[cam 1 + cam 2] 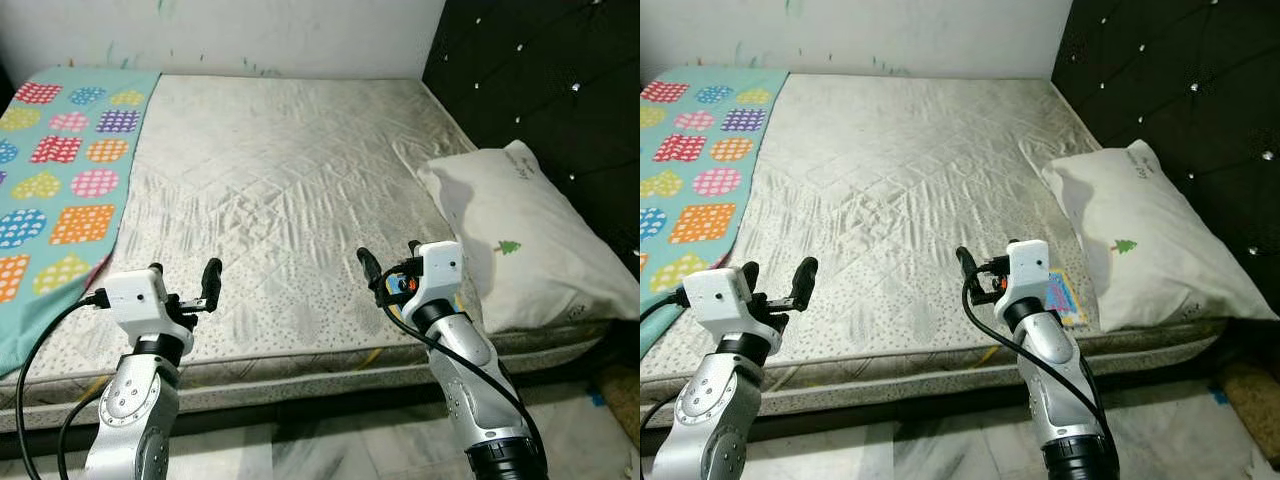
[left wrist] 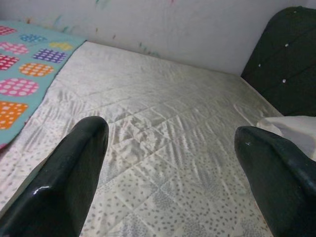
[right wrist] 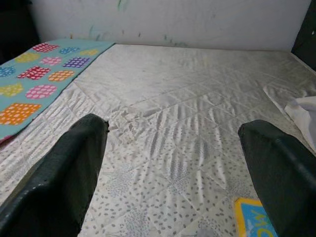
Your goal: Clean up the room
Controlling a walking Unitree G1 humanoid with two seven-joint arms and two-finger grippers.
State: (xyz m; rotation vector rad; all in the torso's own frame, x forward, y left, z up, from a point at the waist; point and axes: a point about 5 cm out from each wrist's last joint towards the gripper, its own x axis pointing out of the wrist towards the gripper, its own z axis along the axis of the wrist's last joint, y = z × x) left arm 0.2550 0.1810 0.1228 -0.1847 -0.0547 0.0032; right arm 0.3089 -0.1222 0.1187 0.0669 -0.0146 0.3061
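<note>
- Both your grippers, left (image 1: 185,285) and right (image 1: 388,266), hover with fingers released at the bed's (image 1: 290,180) near edge.
- Next, probably reach the small colourful item (image 1: 1063,297) beside the pillow (image 1: 520,235).

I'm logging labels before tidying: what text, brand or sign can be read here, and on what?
Nothing can be read.
Pillow: grey writing near its top edge, too small to read; a green tree picture, no words.
Flat blue item by the right gripper: colourful print, blurred.
Blanket: dotted shapes, no text.
</note>
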